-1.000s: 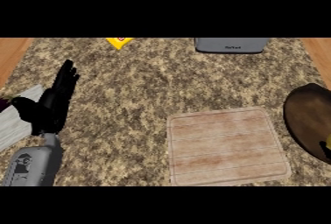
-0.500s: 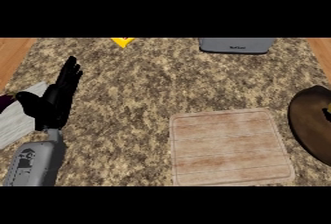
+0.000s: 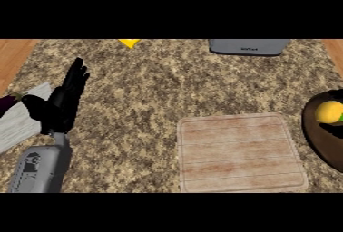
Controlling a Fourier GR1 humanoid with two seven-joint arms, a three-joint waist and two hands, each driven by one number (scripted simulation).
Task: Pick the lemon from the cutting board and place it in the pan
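The lemon (image 3: 330, 111) already lies inside the dark pan (image 3: 316, 136) at the worktop's (image 3: 174, 86) right edge, and the cutting board (image 3: 240, 153) near the front edge carries nothing, so the task looks finished. The left robot hand (image 3: 61, 105) rests open, fingers straight, by the left edge; the right one is partly in view over the pan.
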